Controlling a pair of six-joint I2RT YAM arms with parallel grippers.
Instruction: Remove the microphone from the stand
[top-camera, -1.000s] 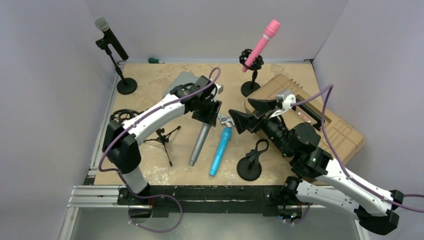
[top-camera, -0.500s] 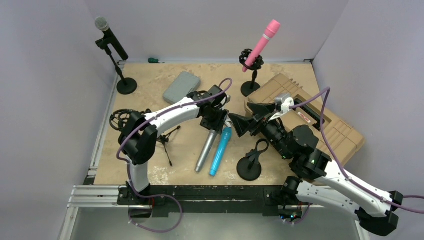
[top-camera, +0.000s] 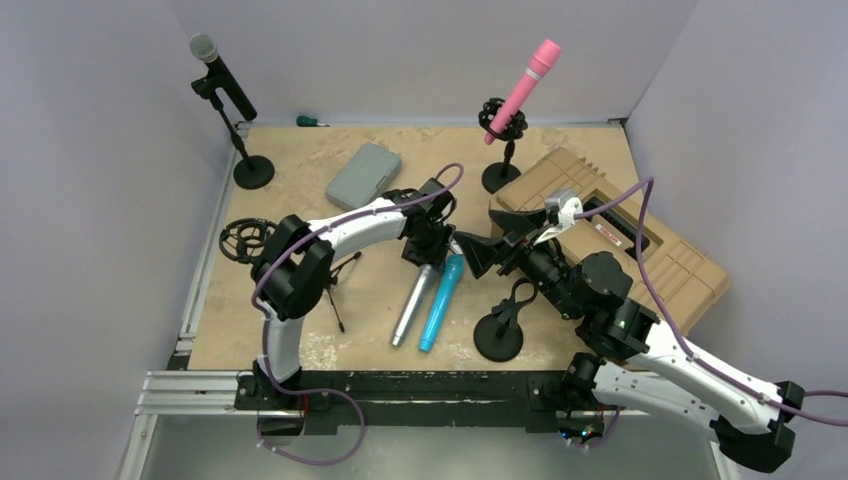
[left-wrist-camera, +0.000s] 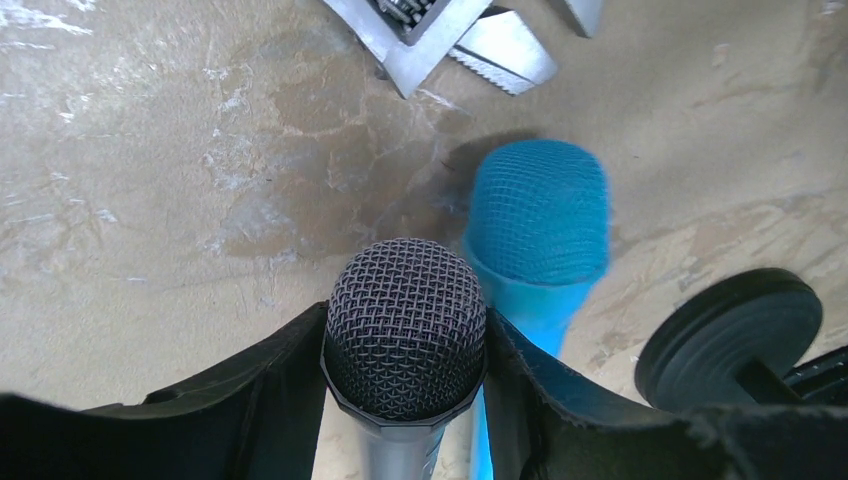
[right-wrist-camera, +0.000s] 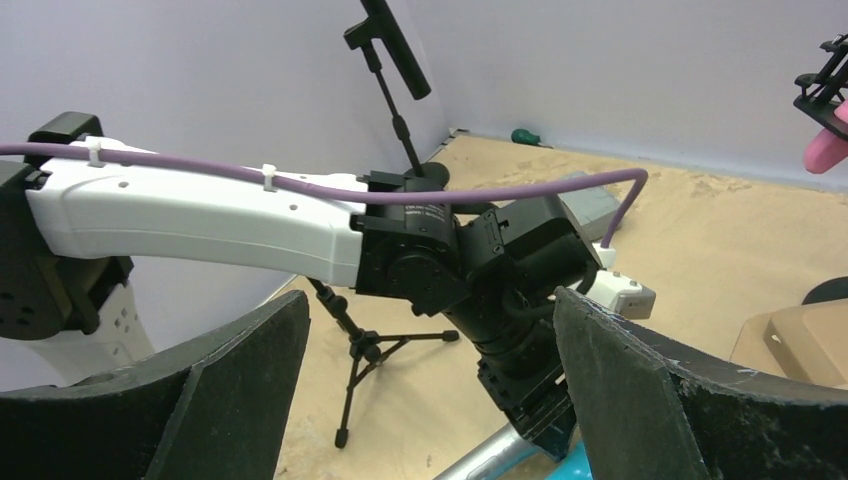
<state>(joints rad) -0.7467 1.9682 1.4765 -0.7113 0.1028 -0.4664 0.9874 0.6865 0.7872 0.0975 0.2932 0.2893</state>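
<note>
**Left pincer holds the grey microphone over the table**

The left gripper (top-camera: 426, 254) is closed around the grey metal microphone with a dark mesh head (left-wrist-camera: 405, 320). Its black fingers (left-wrist-camera: 268, 385) press on both sides of the mesh. The microphone is being lowered to the tan speckled tabletop (top-camera: 300, 170), handle pointing toward the arm bases. It is just beside the bright blue microphone (top-camera: 440, 300) and roughly parallel to it. The black round-based stand (top-camera: 498, 335) sits near the blue one's tail. The right gripper (top-camera: 492, 232) hangs close by with its jaws spread wide, holding nothing.
</note>
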